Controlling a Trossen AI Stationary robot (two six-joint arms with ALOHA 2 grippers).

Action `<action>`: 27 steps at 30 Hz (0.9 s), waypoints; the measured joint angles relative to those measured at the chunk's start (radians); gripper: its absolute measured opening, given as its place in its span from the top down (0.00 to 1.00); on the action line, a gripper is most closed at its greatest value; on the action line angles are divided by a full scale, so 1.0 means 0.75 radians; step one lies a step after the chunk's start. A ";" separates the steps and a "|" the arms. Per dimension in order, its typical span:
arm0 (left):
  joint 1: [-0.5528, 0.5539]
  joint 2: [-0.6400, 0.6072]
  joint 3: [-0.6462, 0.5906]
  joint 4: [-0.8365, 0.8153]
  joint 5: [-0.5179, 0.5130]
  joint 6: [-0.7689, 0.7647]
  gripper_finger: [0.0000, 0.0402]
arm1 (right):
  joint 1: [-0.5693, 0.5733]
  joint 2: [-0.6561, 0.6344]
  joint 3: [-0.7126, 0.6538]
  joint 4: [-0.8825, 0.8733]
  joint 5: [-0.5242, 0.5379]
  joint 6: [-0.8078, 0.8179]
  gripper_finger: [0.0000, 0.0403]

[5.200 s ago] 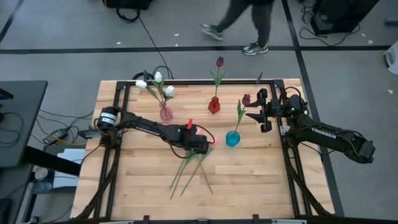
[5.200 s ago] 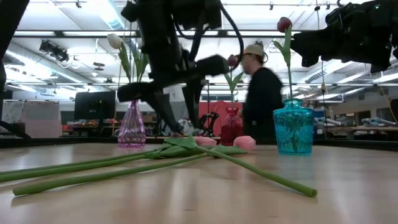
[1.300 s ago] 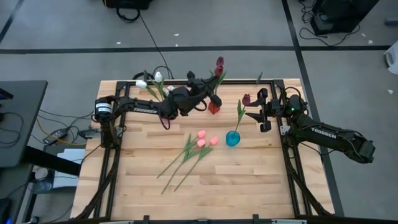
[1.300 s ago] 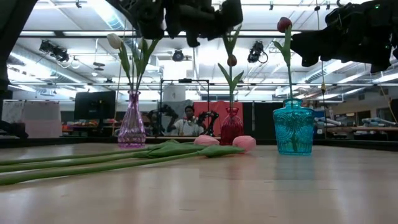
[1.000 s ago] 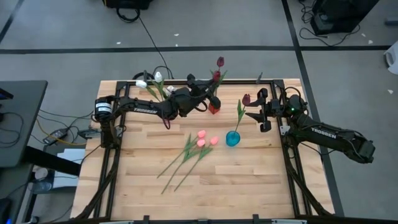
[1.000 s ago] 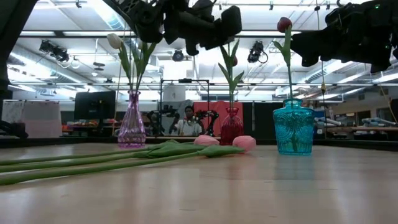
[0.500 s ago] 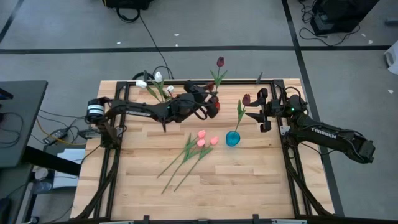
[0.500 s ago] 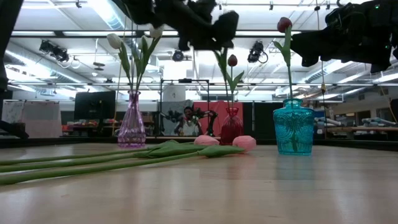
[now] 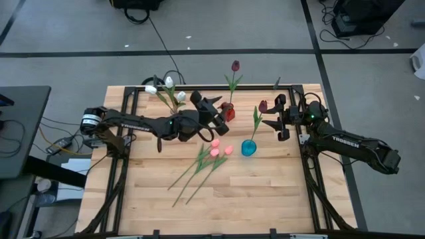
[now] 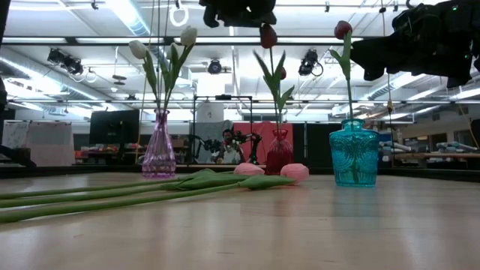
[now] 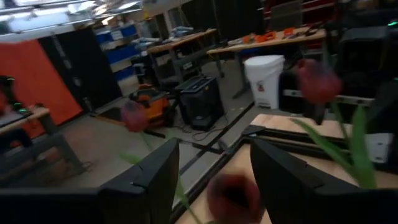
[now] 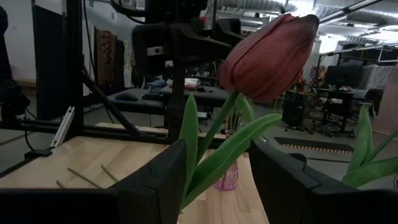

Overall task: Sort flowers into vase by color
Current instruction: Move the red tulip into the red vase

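I see bare tabletop [image 9: 265, 192] toward 6 o'clock; three pink tulips [image 9: 214, 149] lie flat centrally. Left hand [image 9: 216, 114] wide, empty; right hand [image 9: 271, 113] wide around a dark red tulip [image 9: 262, 105].

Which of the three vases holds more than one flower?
The pink vase, farthest left on the table: several white tulips stand in it. So does the red vase, with two; the blue vase holds one.

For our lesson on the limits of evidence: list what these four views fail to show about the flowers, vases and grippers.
- Low view: left gripper is cut by the top edge.
- Left wrist view: dark red tulips and red vase are blurred.
- High view: pink vase is hidden by the left arm.
- Low view: pink tulips' stems leave the left edge.
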 joint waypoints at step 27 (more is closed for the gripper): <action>-0.354 -0.005 0.100 -0.960 0.138 -1.172 0.49 | -0.001 0.020 0.000 -0.009 0.031 -0.015 0.54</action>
